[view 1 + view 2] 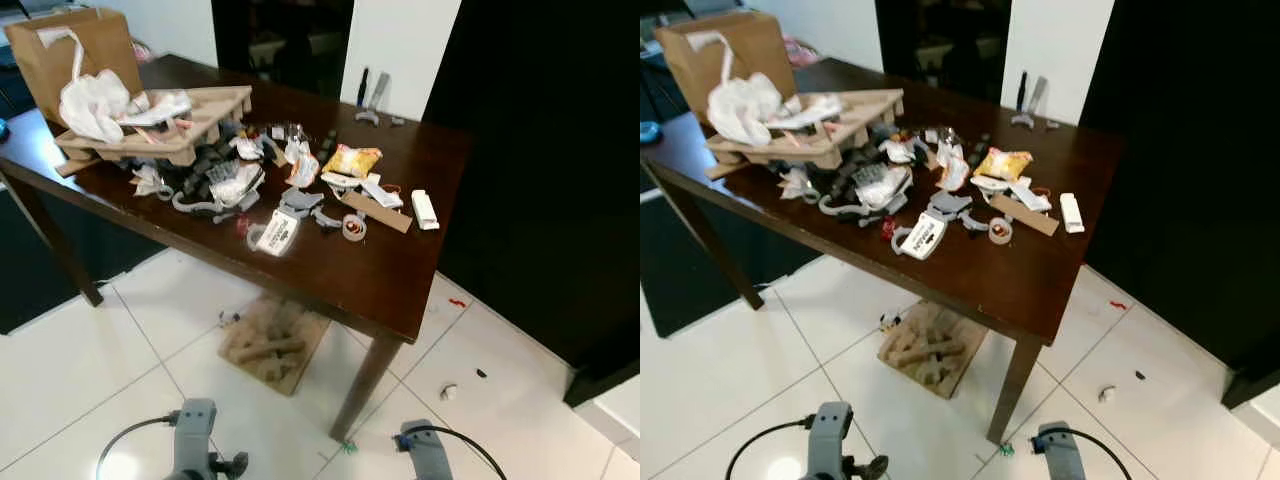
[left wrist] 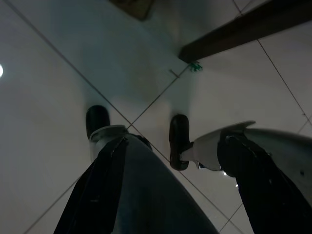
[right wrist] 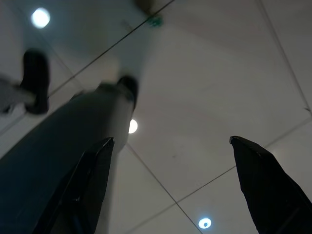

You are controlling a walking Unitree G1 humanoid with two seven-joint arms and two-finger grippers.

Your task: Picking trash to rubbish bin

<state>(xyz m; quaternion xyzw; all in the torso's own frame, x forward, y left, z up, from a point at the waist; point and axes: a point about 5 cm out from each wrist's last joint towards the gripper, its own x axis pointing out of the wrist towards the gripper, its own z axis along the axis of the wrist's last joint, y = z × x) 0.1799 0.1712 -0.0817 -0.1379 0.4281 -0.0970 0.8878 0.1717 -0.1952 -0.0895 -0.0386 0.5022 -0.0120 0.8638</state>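
Trash litters a dark wooden table (image 1: 400,290): a yellow snack packet (image 1: 353,159), crumpled white wrappers (image 1: 236,184), a tape roll (image 1: 354,228) and a white tag (image 1: 278,233). A small green scrap (image 1: 347,446) lies on the white tiles by the table's near leg (image 1: 362,385). Both arms hang low in front of the table, wrists at the picture's lower edge. My left gripper (image 2: 173,146) is open over the tiles, with nothing held. My right gripper (image 3: 171,140) is open too, its fingers spread wide above bare floor.
A brown paper bag (image 1: 70,50) and a cardboard tray (image 1: 170,140) holding a white plastic bag stand at the table's far left. A cardboard piece (image 1: 272,342) lies on the floor under the table. Small red, white and black bits dot the tiles at the right. A dark wall rises at the right.
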